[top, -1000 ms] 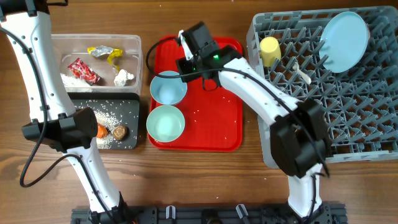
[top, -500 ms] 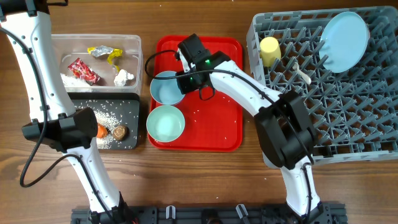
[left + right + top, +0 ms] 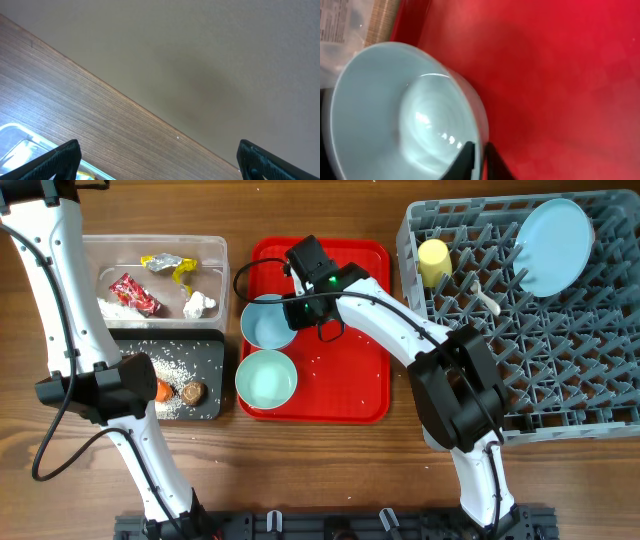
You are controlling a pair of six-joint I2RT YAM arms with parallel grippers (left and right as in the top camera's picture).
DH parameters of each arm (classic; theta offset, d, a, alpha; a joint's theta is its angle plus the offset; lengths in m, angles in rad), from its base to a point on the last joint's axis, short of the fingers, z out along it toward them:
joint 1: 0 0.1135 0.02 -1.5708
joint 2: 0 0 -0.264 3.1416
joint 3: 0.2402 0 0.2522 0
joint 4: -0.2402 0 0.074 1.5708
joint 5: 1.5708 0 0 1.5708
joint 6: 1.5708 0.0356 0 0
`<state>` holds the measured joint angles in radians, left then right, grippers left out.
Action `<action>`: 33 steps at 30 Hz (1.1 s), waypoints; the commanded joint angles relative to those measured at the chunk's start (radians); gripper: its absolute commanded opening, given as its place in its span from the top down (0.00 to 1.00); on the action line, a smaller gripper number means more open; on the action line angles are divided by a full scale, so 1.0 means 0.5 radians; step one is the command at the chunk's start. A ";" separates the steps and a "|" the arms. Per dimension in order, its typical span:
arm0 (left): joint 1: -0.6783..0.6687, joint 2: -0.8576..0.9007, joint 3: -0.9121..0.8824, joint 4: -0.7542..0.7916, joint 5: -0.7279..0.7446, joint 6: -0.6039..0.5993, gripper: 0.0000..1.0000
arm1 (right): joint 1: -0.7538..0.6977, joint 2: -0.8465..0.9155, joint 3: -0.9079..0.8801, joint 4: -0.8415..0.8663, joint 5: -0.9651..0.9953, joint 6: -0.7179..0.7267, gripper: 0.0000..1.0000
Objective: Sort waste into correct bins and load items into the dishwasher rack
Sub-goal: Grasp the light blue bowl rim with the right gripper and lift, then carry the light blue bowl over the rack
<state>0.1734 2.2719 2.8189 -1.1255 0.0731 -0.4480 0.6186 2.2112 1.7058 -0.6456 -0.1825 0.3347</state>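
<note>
The right gripper (image 3: pixel 478 151) pinches the near-right rim of the light blue bowl (image 3: pixel 262 328), which sits at the far-left of the red tray (image 3: pixel 345 370). A slow, level lift should come before swinging right to the dishwasher rack (image 3: pixel 590 380). The left gripper (image 3: pixel 157 152) has its fingers spread and holds nothing.
</note>
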 commanded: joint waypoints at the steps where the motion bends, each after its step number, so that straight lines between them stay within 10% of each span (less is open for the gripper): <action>1: 0.016 0.011 -0.011 0.004 0.010 -0.011 0.00 | 0.014 0.034 -0.025 0.008 -0.021 0.019 0.95; 17: 0.016 0.011 -0.011 0.004 0.010 -0.011 0.00 | -0.089 -0.319 0.078 0.043 0.264 -0.043 0.96; 25: 0.016 0.011 -0.011 0.004 0.010 -0.011 0.00 | -0.259 -1.124 0.078 -0.896 1.625 -0.196 0.96; 33: 0.016 0.011 -0.011 0.004 0.010 -0.011 0.00 | -1.015 -1.221 -0.069 -1.827 2.247 0.642 0.96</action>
<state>0.1734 2.2723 2.8189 -1.1252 0.0734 -0.4480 0.2058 1.6005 1.7149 -1.5368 0.8101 0.5018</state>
